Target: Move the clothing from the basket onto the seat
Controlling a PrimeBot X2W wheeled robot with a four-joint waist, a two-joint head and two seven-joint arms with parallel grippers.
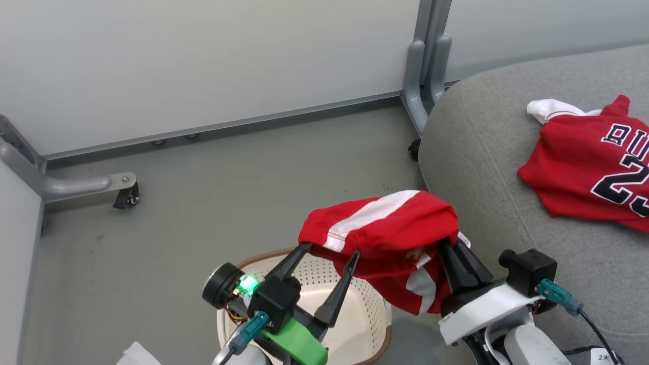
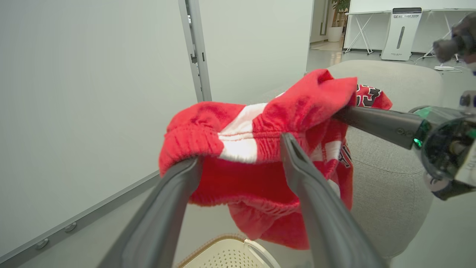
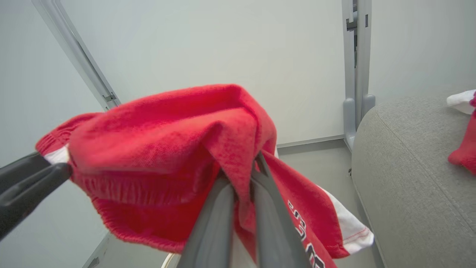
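Red shorts (image 1: 385, 218) with a white side stripe hang in the air above the cream basket (image 1: 355, 324) and just left of the grey seat (image 1: 487, 162). My right gripper (image 1: 447, 247) is shut on a fold of the shorts (image 3: 167, 123), its fingers (image 3: 223, 208) pressed together on the cloth. My left gripper (image 1: 332, 249) stands open at the waistband (image 2: 238, 141); one fingertip is tucked under the cloth and the other lies in front of it. The red "BULLS 23" jersey (image 1: 583, 162) lies flat on the seat (image 2: 390, 175).
Pale partition panels stand behind, on grey metal feet with casters (image 1: 127, 195) and an upright post (image 1: 426, 76) close to the seat's corner. Grey floor lies left of the basket. A white scrap (image 1: 137, 355) sits at the bottom edge.
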